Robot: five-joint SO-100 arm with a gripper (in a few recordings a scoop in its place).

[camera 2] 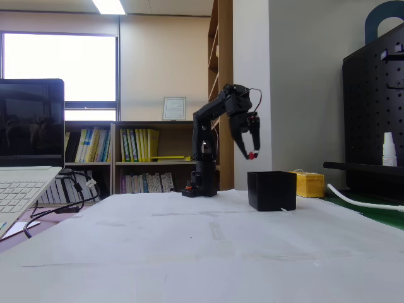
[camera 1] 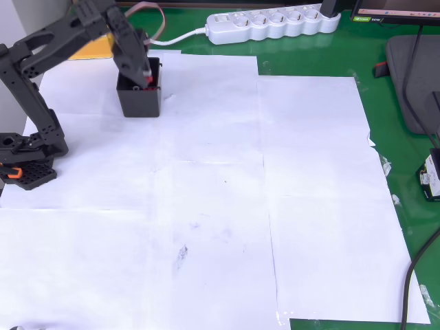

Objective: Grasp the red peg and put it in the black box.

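White paper sheets (camera 1: pixel 206 206) cover a green table (camera 1: pixel 316 58), taped edge to edge; the fixed view shows an office room behind, with a bright window, bookshelves of books and a tall wooden shelf unit.

In the overhead view the black arm's base (camera 1: pixel 27 155) sits at the far left edge of the paper, and the arm reaches toward the far side of the table. The gripper (camera 1: pixel 146 77) hangs over the black box (camera 1: pixel 139 100), which stands on the paper near its far left corner. The fingers are pinched on the red peg (camera 1: pixel 148 82), a small red spot at their tips. In the fixed view the red peg (camera 2: pixel 251 155) sits at the gripper (camera 2: pixel 250 153) tips, clearly above the rim of the black box (camera 2: pixel 271 190) and not touching it. A yellow block (camera 2: pixel 309 184) lies just behind the box.

Farther right along the far edge lies a white power strip (camera 1: pixel 275 24) with its cable. At the right edge are a dark stand base (camera 1: pixel 412 82) and a black cable (camera 1: pixel 416 275).

No writing can be read anywhere. The middle, near and right parts of the paper are open.
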